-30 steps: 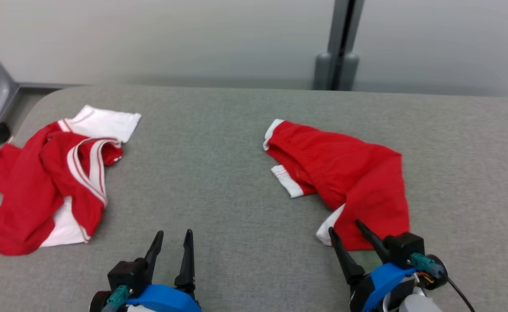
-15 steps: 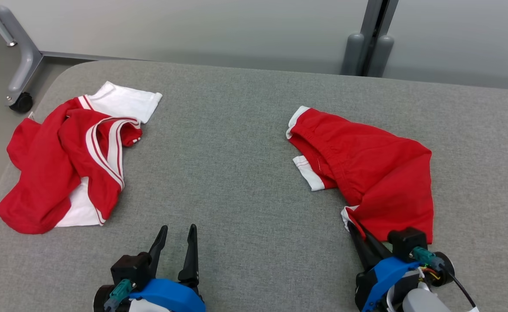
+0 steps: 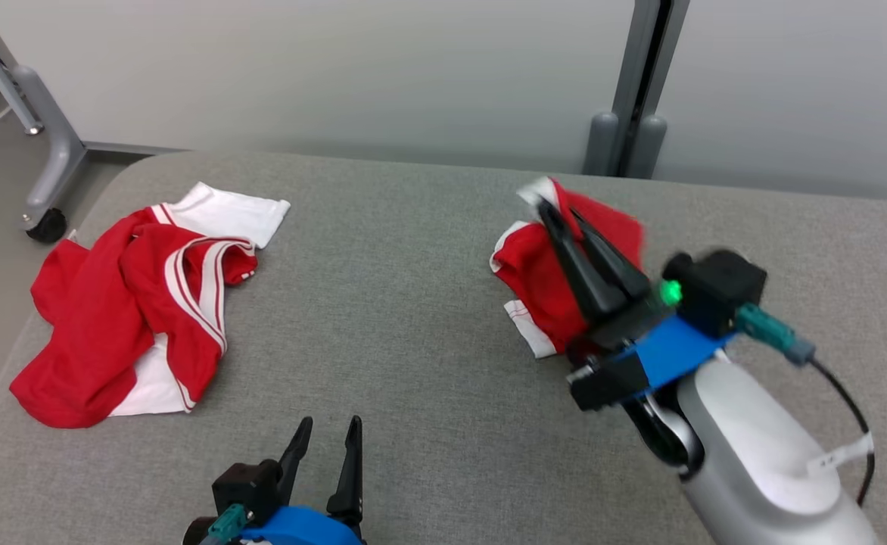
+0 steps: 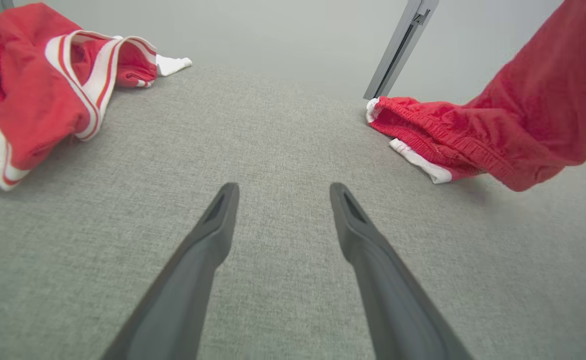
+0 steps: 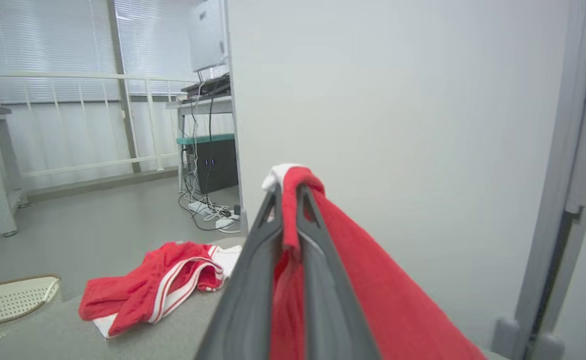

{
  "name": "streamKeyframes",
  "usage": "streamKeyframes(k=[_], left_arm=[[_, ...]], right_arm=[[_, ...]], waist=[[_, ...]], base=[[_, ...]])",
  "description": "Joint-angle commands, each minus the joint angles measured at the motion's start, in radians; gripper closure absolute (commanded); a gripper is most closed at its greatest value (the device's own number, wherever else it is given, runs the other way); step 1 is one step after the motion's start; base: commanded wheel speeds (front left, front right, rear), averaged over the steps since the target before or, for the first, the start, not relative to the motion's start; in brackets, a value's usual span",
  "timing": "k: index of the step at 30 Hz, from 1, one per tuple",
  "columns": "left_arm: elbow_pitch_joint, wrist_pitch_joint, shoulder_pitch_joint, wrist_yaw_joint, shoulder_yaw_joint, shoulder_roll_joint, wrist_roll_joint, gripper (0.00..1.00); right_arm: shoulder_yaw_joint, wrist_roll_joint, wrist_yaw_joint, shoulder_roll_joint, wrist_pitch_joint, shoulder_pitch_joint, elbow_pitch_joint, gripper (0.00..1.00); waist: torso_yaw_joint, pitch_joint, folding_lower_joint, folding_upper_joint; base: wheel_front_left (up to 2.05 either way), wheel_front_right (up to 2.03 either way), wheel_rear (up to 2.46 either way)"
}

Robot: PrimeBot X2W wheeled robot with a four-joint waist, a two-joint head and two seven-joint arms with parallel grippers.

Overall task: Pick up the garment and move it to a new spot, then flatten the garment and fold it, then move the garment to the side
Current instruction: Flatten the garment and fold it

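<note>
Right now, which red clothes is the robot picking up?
On the grey table, look at the right half, near the grey post. The red garment there hangs pinched in the right gripper, partly lifted. The striped one on the left lies untouched.

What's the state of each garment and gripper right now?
red shorts: one end pinched and raised, the other end resting on the table.
red and white shirt: crumpled on the table, not held.
right gripper: shut on the red shorts.
left gripper: open, empty.
</note>
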Motion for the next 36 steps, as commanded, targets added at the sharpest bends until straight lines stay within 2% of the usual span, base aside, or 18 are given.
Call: streamKeyframes(k=[1,5,9,11,15,16,17,18,21,25,31,36], left_arm=[[0.001,-0.003,0.007,-0.004,-0.002,0.001,-0.001,0.00],[0.022,-0.003,0.031,-0.005,0.000,0.001,0.005,0.00],[0.035,-0.003,0.051,-0.009,0.017,0.001,0.018,0.00],[0.037,-0.003,0.056,-0.010,0.028,0.001,0.019,0.00],[0.032,-0.003,0.047,-0.014,0.025,0.000,0.014,0.00],[0.030,-0.003,0.039,-0.013,0.022,0.001,0.012,0.00],[0.026,-0.003,0.033,-0.012,0.018,0.001,0.010,0.00],[0.024,-0.003,0.029,-0.011,0.014,0.001,0.008,0.00],[0.020,-0.003,0.019,-0.006,0.003,0.001,0.004,0.00],[0.015,-0.003,0.008,0.002,0.012,0.001,0.011,0.00],[-0.004,-0.003,0.000,0.032,0.063,0.001,0.044,0.00],[-0.024,-0.003,-0.010,0.070,0.101,0.001,0.110,0.00]], right_arm=[[0.019,0.013,0.000,0.002,0.000,-0.034,-0.020,1.00],[0.047,0.102,0.000,0.019,0.000,-0.141,-0.115,1.00],[0.016,0.155,0.000,0.012,0.000,-0.149,-0.151,1.00],[0.004,0.163,0.000,-0.022,0.000,-0.111,-0.121,1.00],[-0.013,0.186,0.000,-0.116,0.000,-0.018,0.015,1.00],[-0.017,0.186,0.000,-0.143,0.000,0.005,0.051,0.96],[-0.021,0.190,0.000,-0.168,0.000,0.032,0.094,0.53],[-0.027,0.203,0.000,-0.187,0.000,0.064,0.142,0.00],[-0.024,0.184,0.000,-0.247,0.000,0.116,0.268,0.00],[-0.098,0.141,0.000,-0.262,0.000,0.151,0.351,0.00],[-0.292,-0.032,0.000,-0.185,0.000,0.190,0.269,0.00],[-0.410,-0.147,0.000,-0.077,0.000,0.251,0.170,0.00]], waist=[[0.001,-0.006,-0.0001,0.0000],[0.006,-0.026,-0.0001,0.0000],[-0.004,-0.038,-0.0001,0.0000],[-0.014,-0.036,-0.0001,0.0000],[-0.030,-0.020,-0.0001,0.0000],[-0.034,-0.014,-0.0001,0.0000],[-0.038,-0.008,-0.0001,0.0000],[-0.043,-0.002,-0.0001,0.0000],[-0.058,0.011,-0.0001,0.0000],[-0.081,0.015,-0.0001,0.0000],[-0.102,0.004,-0.0001,0.0000],[-0.103,-0.009,-0.0001,0.0000]], base=[[0.00,0.00,0.00],[0.00,0.00,0.00],[0.00,0.00,0.00],[0.00,0.00,0.00],[0.00,0.00,0.00],[0.00,0.00,0.00],[0.00,0.00,0.00],[0.00,0.00,0.00],[0.00,0.00,0.00],[0.00,0.00,0.00],[0.00,0.00,0.00],[0.00,0.00,0.00]])
